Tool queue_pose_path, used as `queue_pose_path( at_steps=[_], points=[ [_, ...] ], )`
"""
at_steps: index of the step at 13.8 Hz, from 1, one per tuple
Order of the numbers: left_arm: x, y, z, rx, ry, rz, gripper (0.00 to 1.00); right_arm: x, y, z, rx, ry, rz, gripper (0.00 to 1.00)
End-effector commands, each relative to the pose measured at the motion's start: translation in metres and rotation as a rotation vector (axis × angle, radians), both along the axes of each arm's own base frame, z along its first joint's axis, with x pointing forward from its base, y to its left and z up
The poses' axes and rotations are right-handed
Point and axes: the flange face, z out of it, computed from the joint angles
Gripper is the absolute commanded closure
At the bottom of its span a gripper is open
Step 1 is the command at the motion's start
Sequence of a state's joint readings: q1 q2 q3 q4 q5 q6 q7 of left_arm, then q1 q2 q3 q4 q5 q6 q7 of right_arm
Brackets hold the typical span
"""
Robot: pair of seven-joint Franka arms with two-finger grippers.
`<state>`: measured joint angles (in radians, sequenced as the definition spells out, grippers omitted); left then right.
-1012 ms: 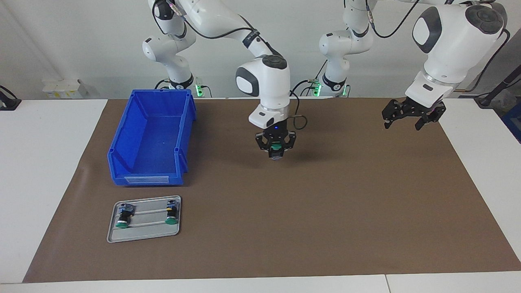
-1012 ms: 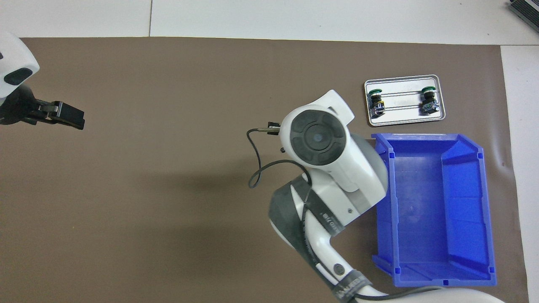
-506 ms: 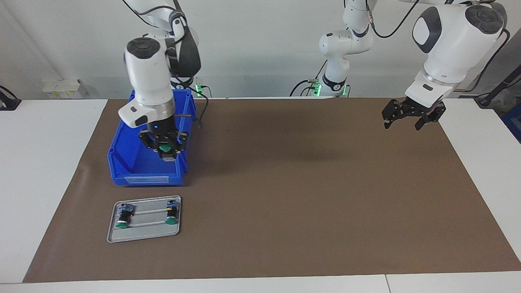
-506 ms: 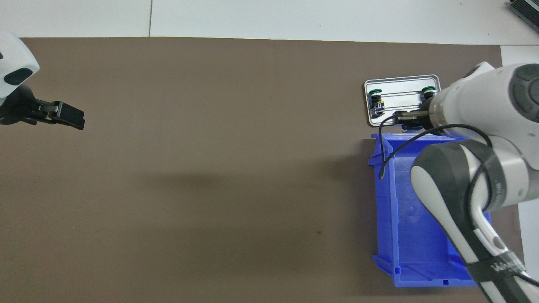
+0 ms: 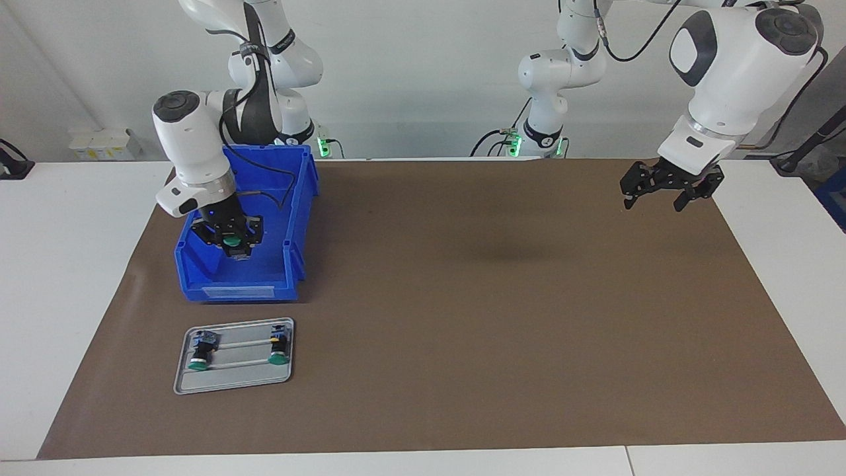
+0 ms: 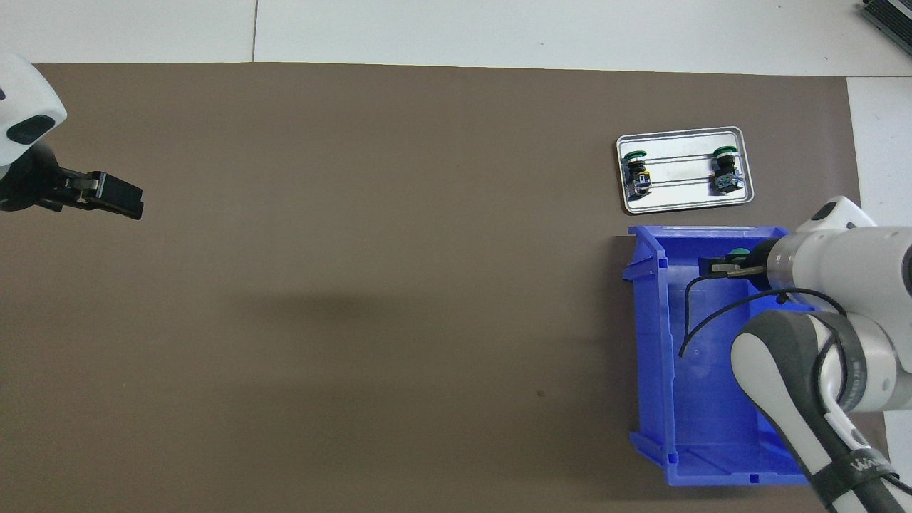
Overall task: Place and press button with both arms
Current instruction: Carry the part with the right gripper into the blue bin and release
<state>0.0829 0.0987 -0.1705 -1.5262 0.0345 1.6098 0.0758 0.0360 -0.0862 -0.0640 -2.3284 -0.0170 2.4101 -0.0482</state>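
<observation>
The right gripper point(image 5: 232, 245) has its fingers clamped on the button point(image 5: 230, 241) over the blue bin point(image 5: 198, 274) — placing and pressing remain. The left gripper point(image 5: 669, 188), fingers spread and empty, waits.

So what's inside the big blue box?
The right end effector hangs inside the blue box, shut on the green-capped button. The bare floor holds nothing else. The arm hides part of it from above.
</observation>
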Motion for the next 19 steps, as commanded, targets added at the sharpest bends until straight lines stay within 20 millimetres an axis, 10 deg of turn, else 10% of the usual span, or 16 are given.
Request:
queue_pose_path(
  at_steps=[1, 9, 10, 13, 19],
  points=[
    [-0.009, 0.003, 0.001, 0.021, -0.003, -0.002, 0.0, -0.03, -0.002, -0.021, 0.031, -0.028, 0.009, 1.0],
    [-0.01, 0.003, 0.002, 0.021, -0.004, -0.002, 0.0, -0.049, -0.014, -0.085, 0.011, -0.05, 0.025, 1.0],
    [-0.01, 0.003, 0.002, 0.021, -0.004, -0.002, 0.0, -0.049, -0.014, -0.085, 0.011, -0.049, 0.026, 0.86],
    [-0.01, 0.003, 0.002, 0.021, -0.004, -0.002, 0.0, -0.047, -0.015, -0.084, 0.011, -0.053, 0.02, 0.01],
    [-0.01, 0.003, 0.002, 0.021, -0.004, -0.002, 0.0, 0.008, -0.017, 0.002, 0.028, -0.035, -0.009, 0.0]
  ],
)
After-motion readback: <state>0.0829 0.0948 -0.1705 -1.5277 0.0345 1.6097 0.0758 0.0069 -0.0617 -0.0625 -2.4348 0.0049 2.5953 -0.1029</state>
